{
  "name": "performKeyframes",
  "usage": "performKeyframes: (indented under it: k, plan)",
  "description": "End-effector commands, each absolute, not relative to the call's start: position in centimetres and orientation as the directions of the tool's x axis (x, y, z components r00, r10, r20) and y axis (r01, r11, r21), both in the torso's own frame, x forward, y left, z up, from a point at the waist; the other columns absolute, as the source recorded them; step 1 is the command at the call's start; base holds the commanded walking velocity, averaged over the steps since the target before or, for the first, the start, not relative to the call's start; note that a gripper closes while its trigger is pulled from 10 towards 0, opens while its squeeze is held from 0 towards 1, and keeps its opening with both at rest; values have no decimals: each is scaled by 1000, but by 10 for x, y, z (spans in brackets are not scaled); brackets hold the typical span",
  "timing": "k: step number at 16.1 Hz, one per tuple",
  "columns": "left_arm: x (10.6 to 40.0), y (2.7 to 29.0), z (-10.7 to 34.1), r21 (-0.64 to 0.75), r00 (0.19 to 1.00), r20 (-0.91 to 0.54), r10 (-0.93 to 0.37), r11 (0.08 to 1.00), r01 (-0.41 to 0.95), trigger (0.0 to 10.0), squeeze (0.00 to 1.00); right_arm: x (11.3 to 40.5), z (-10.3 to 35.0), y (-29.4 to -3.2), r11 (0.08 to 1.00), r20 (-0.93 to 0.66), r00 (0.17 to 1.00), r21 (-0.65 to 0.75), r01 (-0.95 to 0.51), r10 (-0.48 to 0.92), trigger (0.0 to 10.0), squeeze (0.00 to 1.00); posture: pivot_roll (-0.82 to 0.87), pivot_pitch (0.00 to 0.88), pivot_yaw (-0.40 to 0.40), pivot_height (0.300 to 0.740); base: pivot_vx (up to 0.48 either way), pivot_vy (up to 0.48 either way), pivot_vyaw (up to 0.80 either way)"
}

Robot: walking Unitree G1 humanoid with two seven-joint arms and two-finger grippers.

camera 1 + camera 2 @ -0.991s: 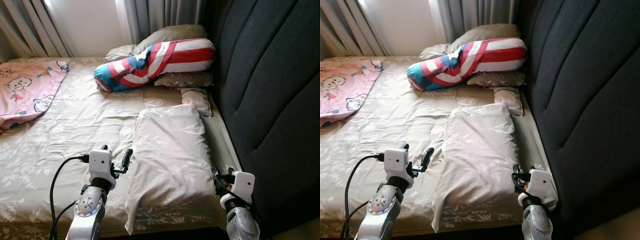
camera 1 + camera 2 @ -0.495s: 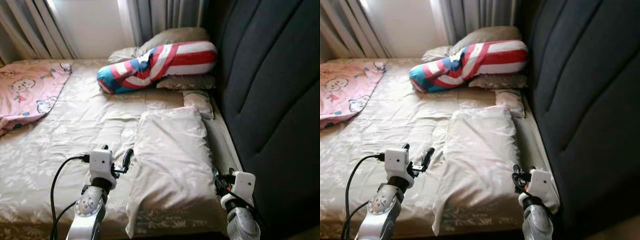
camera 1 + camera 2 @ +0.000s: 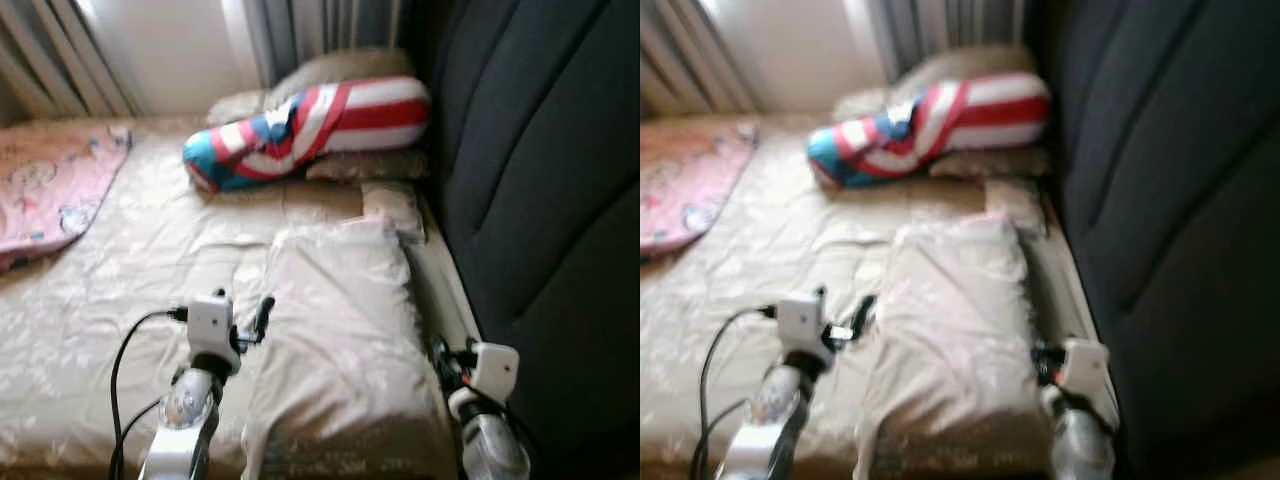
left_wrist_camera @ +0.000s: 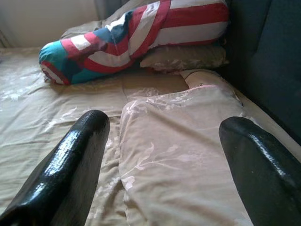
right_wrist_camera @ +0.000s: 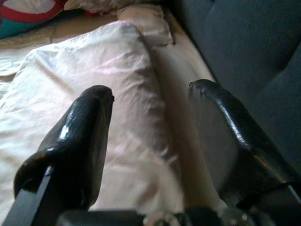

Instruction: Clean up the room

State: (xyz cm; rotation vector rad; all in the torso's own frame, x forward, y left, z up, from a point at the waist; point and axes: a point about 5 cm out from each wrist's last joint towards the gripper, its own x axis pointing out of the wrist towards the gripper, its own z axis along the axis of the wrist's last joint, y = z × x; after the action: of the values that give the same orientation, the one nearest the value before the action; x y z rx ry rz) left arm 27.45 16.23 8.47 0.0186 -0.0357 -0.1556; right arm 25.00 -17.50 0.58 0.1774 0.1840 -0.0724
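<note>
Bed is taking up most of what I am seeing, its beige floral sheet running up to the dark padded headboard on my right. I am judging the step in hand to be tidying the pillows, beginning with the big beige pillow lying lengthwise along the headboard side, between my two arms.

Beyond it, the striped bolster in red, white and blue is resting on flatter beige pillows, and a small pale cushion is sitting just past the big pillow's far end. A pink blanket is lying well apart, on the far left of the bed.

I am holding the left gripper spread wide and empty, hovering just above the pillow's left edge. The right gripper is likewise parted and holding nothing, low over the pillow's right edge beside the headboard.

To do this well, I am planning to let the head views settle first — they are blurred — then bring both arms down together so each pair of fingers straddles a fold of the pillow's edge rather than the sheet beneath. Soft fabric will bunch and slip, so I am wanting a deep bite on both sides before lifting, and I am minding the right arm's closeness to the headboard.
</note>
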Motion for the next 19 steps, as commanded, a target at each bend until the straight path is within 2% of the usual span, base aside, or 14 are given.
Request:
performKeyframes:
  k: [1,10,19]
  plan:
    - [272,170,82,25,990,14,-138,990,137,10000,0,253,8,-168,980,-181,983,187,73,-39,10000,0,-9,33,-13,740,0,0,0]
    - [272,169,83,25,988,23,-151,988,150,10000,0,254,12,-166,979,-163,986,192,63,-31,10000,0,-18,7,-8,740,0,0,0]
    - [272,171,85,26,988,25,-149,989,149,10000,0,253,12,-164,978,-163,986,199,65,-32,10000,0,-13,31,-12,740,0,0,0]
